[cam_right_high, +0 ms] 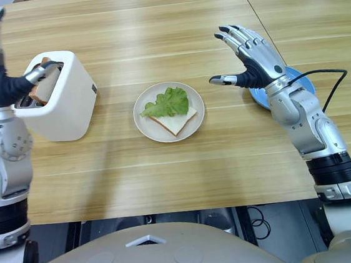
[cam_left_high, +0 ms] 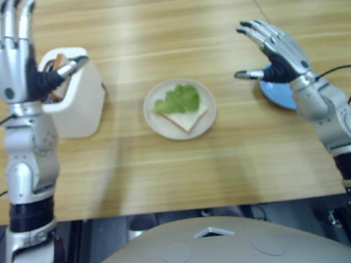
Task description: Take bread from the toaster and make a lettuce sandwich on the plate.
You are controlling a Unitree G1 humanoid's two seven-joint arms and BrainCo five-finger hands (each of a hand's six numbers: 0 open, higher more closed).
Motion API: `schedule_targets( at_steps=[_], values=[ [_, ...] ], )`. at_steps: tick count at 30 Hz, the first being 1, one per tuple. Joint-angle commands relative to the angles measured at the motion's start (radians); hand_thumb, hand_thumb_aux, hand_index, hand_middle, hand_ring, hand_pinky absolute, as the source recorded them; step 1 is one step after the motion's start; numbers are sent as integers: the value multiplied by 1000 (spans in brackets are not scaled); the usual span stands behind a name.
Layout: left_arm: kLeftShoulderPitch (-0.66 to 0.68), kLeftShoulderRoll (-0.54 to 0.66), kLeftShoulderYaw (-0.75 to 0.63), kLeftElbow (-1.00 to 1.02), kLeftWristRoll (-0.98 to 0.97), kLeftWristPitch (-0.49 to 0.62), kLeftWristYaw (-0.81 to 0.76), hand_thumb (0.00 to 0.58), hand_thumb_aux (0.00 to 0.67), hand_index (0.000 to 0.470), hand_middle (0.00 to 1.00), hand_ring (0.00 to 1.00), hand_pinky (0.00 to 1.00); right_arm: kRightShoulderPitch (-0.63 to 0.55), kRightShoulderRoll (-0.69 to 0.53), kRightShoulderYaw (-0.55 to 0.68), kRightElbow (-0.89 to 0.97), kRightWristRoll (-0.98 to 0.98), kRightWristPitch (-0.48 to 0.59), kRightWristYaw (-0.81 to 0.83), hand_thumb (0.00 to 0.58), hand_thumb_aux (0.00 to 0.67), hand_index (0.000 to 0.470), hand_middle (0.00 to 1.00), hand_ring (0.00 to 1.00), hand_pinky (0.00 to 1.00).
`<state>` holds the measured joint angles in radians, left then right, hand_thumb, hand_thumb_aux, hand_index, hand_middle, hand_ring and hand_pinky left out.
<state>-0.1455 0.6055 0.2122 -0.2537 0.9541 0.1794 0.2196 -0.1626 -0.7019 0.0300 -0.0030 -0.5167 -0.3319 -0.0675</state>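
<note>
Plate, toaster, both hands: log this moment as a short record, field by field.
plate: white, at the middle of the table
on plate: one bread slice with lettuce on top; no top slice yet
toaster: white, left of the plate
in toaster: toast sticking up from the slot
left hand: open, raised beside the toaster, thumb over the slot
right hand: open, raised above a blue dish, holding nothing
</note>
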Motion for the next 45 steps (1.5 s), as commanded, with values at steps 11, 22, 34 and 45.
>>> schedule_targets(
  at_steps=[11,22,34,45],
  values=[
    [-92,-24,-171,462,-49,143,-129,0,0,0,0,0,0,24,31,-21,55,-9,-15,-1,0,0,0,0,0,0],
    [-85,-22,-210,440,-100,141,-116,14,8,5,0,0,0,28,35,-13,79,-34,-13,-9,0,0,0,0,0,0],
    [-55,6,-258,372,-48,175,-133,0,0,0,0,0,0,24,34,-12,92,-42,-14,-12,0,0,0,0,0,0],
    [-38,34,-301,356,-22,182,-179,0,0,0,0,0,0,19,38,-6,107,-41,-16,-15,0,0,0,0,0,0]
  ],
)
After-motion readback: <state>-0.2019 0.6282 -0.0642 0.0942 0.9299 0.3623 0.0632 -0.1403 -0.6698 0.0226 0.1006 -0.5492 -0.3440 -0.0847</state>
